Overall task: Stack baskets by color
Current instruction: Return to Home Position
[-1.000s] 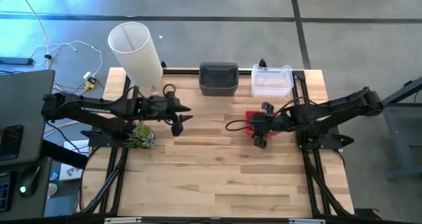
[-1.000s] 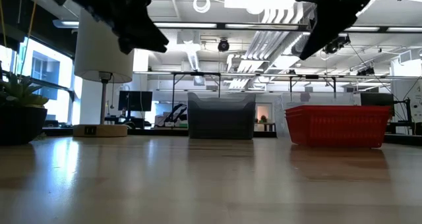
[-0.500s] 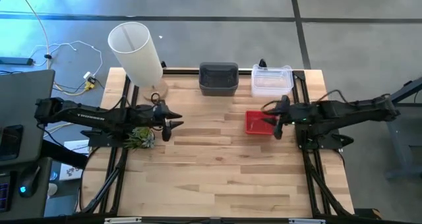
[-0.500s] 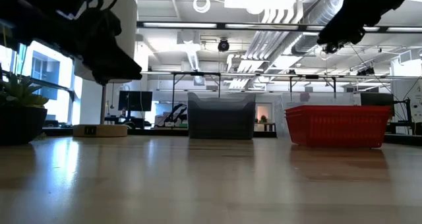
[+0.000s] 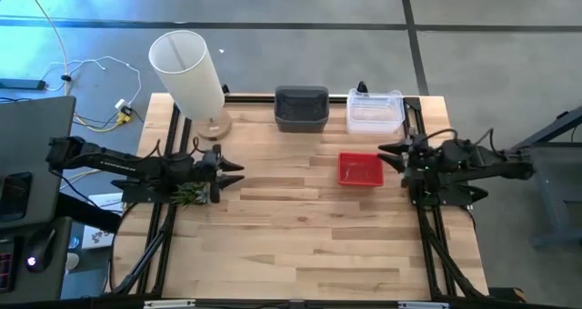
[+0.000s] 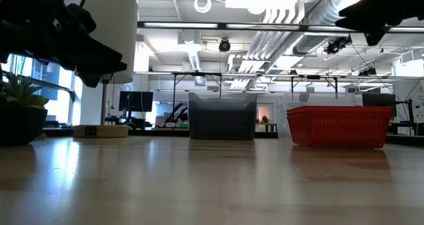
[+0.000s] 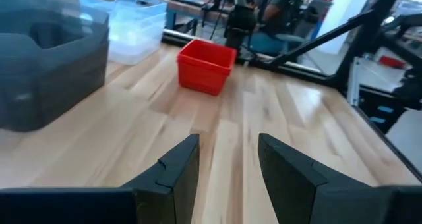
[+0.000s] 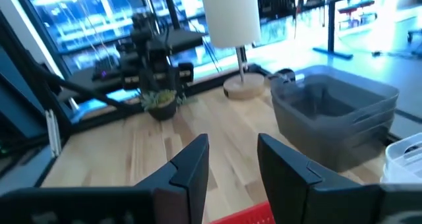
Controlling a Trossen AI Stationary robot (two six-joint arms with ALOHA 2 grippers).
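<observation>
From above you see grey baskets (image 5: 301,108) and clear baskets (image 5: 375,111) stacked at the table's (image 5: 300,245) far edge, with red baskets (image 5: 361,170) stacked nearer. Your right hand (image 5: 386,154) hovers just beside the red baskets, and your left hand (image 5: 235,171) is well apart from them. In the low view, the red baskets stand right of the grey baskets. In the wrist views, both hands are narrowly parted and empty.

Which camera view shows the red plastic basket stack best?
The left wrist view: the red plastic basket stack stands whole, rim and two walls showing. The low view gives one mesh side wall, the high view only the top, the right wrist view a red sliver.
</observation>
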